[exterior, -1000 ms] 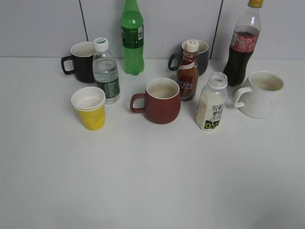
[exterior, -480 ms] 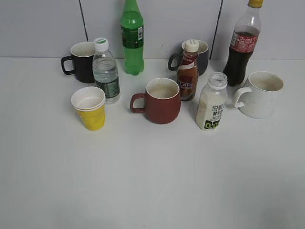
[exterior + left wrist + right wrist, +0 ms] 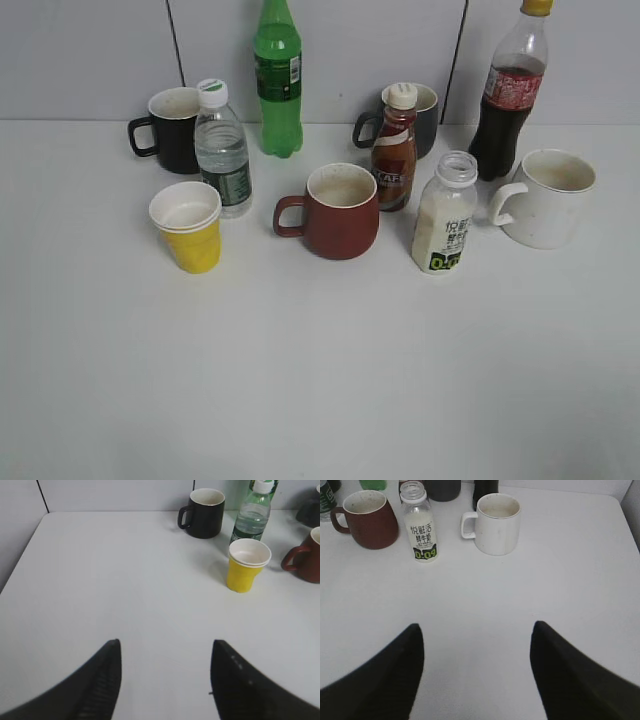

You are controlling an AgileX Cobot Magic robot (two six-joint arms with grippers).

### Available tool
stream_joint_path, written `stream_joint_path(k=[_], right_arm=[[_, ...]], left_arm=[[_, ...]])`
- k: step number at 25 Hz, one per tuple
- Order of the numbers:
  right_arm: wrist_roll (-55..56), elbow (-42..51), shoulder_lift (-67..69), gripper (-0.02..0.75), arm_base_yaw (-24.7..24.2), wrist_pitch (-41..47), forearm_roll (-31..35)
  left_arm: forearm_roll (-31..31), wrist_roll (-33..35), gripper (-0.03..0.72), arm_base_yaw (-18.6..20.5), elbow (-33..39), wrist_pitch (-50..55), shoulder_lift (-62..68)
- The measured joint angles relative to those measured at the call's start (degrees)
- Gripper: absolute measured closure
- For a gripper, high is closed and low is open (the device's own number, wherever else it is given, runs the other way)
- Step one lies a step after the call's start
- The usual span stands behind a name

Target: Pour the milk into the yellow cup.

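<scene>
The milk bottle (image 3: 444, 215) stands upright and uncapped, right of centre on the white table, between the red-brown mug and the white mug; it also shows in the right wrist view (image 3: 420, 528). The yellow cup (image 3: 188, 227) stands upright at the left, in front of the water bottle; it also shows in the left wrist view (image 3: 247, 565). My left gripper (image 3: 165, 647) is open and empty above bare table, well short of the cup. My right gripper (image 3: 476, 630) is open and empty, well short of the milk. Neither gripper shows in the exterior view.
A red-brown mug (image 3: 338, 212), a brown coffee bottle (image 3: 394, 150), a white mug (image 3: 545, 198), a cola bottle (image 3: 508, 92), a dark mug (image 3: 422, 118), a green bottle (image 3: 278, 80), a water bottle (image 3: 222, 150) and a black mug (image 3: 170, 130) stand around them.
</scene>
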Motion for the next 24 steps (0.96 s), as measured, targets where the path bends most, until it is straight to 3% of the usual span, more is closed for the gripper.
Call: stream_joint_path(k=[24], right_arm=[[0.00,0.00,0.00,0.237,0.00,0.00,0.00]], left_arm=[[0.00,0.00,0.268,0.00,0.01,0.00,0.00]])
